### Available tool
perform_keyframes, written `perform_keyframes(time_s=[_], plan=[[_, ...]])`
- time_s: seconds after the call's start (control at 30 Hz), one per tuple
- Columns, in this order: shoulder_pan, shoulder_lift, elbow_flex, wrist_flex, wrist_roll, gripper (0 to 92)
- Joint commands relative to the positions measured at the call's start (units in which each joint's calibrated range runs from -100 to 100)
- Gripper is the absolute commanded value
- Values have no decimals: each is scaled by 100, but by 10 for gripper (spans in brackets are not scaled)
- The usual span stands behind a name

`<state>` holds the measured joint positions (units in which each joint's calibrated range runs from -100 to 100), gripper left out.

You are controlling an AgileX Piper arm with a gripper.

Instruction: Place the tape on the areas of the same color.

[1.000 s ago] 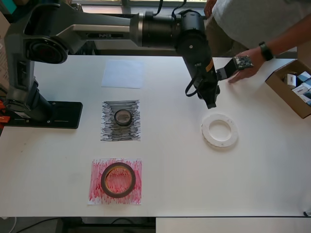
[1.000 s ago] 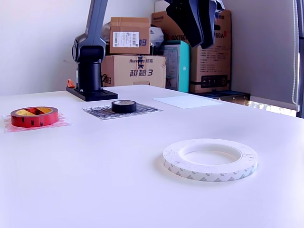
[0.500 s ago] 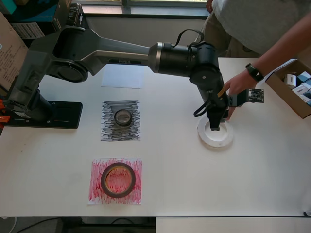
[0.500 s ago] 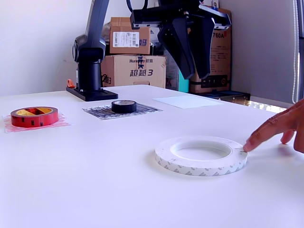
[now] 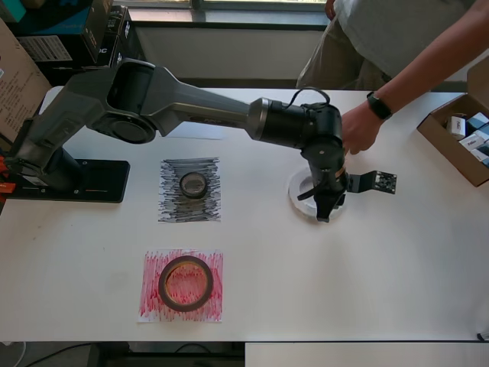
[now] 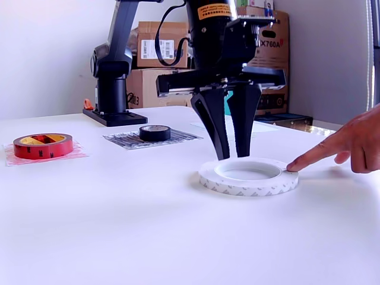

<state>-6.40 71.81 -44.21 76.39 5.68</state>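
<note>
Currently: item, white tape roll; step, grasp at the roll's wall.
My fingers stand spread apart and hold nothing, tips down at the roll's far side; whether they straddle the wall I cannot tell. The roll lies flat, right of centre toward the overhead view's far edge, a person's hand touching its rim. Red tape sits on the red sheet, black tape on the black sheet; the white sheet, near the far edge, stays bare. Advice: set one finger inside, one outside, then close squarely.
</note>
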Motion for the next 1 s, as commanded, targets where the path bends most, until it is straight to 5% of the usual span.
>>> perform_keyframes(time_s=[0.0, 0.67, 0.97], plan=[[-30, 69, 28, 70, -27, 270], [57, -34, 364, 78, -35, 269], [73, -1259, 1300, 36, -44, 264]])
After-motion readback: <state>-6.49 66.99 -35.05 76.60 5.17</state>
